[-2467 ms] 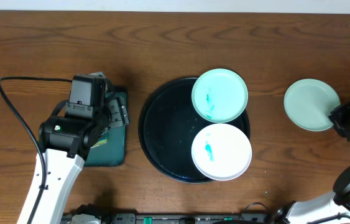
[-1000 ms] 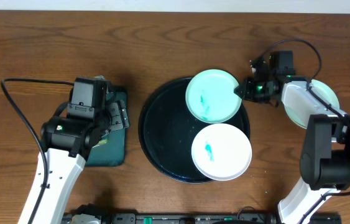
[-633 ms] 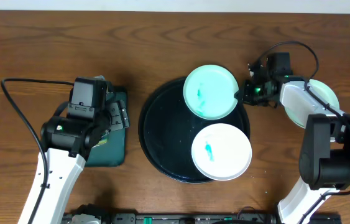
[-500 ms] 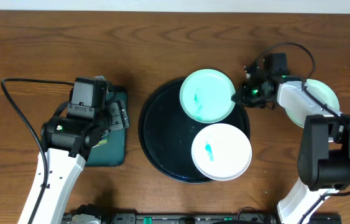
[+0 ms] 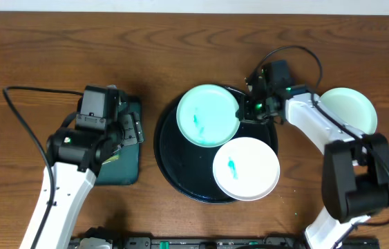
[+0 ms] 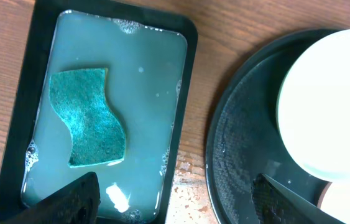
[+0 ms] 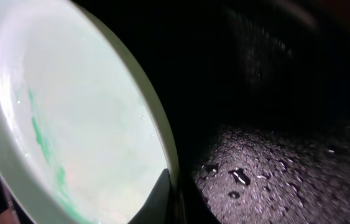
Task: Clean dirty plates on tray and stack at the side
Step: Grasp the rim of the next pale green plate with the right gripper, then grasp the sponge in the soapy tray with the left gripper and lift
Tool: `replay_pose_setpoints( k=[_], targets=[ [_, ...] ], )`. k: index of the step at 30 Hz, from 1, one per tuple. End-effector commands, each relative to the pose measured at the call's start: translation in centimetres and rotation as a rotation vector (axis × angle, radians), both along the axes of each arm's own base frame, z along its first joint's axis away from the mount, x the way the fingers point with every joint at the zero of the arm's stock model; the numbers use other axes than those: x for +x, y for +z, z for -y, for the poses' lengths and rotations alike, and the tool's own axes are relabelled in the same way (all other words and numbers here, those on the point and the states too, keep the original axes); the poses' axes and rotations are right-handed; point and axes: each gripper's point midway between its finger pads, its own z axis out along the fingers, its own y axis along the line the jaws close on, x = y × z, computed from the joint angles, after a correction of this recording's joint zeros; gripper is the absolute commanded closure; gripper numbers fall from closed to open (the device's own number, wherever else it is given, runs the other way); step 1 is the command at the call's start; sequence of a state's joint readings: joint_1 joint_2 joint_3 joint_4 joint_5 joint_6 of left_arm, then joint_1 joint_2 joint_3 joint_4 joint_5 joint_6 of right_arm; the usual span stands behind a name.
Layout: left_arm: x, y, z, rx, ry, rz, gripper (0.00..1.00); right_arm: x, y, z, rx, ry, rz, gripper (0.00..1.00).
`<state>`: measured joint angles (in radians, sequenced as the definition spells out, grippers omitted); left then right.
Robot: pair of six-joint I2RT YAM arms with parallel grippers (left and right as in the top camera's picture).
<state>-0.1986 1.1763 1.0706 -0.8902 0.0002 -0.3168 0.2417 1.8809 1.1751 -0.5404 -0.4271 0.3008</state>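
Smeared mint-green plate, rim pinched in the right end effector, hangs over the tray.

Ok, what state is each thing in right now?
smeared mint plate: teal streaks, over the black tray's upper left.
white plate: teal smear at centre, on the tray's lower right.
clean mint plate: no smear visible, on bare table.
sponge: in soapy water in the green tray.
left gripper: open, over the green tray.
right gripper: shut on the smeared mint plate's rim.
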Motion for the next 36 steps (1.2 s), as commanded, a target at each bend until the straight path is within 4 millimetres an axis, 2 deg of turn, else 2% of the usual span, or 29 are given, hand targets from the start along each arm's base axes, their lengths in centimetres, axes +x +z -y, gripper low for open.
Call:
replay_pose_setpoints(
  k=[1,5,11,16,19,24,28,36],
  targets=[
    [0.0,-1.6,-0.2,0.028,0.001,-0.058,0.23,-0.4,-2.1,-0.3,-0.015,-0.019,-0.054,0.99],
    [0.3,-3.0,-0.6,0.063,0.013,-0.105,0.35,0.3,-2.0,-0.5,-0.008,-0.025,-0.029,0.99],
    [0.9,-5.6,-3.1,0.202,0.075,-0.189,0.35,0.1,-2.6,0.4,-0.054,-0.076,-0.056,0.99],
    [0.8,-8.7,-5.0,0.203,0.171,-0.305,0.35,0.1,-2.6,0.4,-0.054,-0.075,-0.058,0.99],
    [0.9,-9.9,-6.5,0.183,0.220,-0.344,0.42,0.1,-2.6,0.4,-0.055,-0.074,-0.057,0.99],
    [1.3,-11.0,-7.3,0.030,0.221,-0.349,0.46,0.1,-2.6,0.4,-0.056,-0.065,-0.053,0.99],
    [0.5,-12.1,-8.2,0.011,0.234,-0.372,0.50,0.1,-2.6,0.4,-0.056,-0.065,-0.052,0.99],
    [-0.7,-15.5,-7.8,-0.016,0.231,-0.367,0.51,0.1,-2.6,0.4,-0.056,-0.065,-0.054,0.99]
  ],
)
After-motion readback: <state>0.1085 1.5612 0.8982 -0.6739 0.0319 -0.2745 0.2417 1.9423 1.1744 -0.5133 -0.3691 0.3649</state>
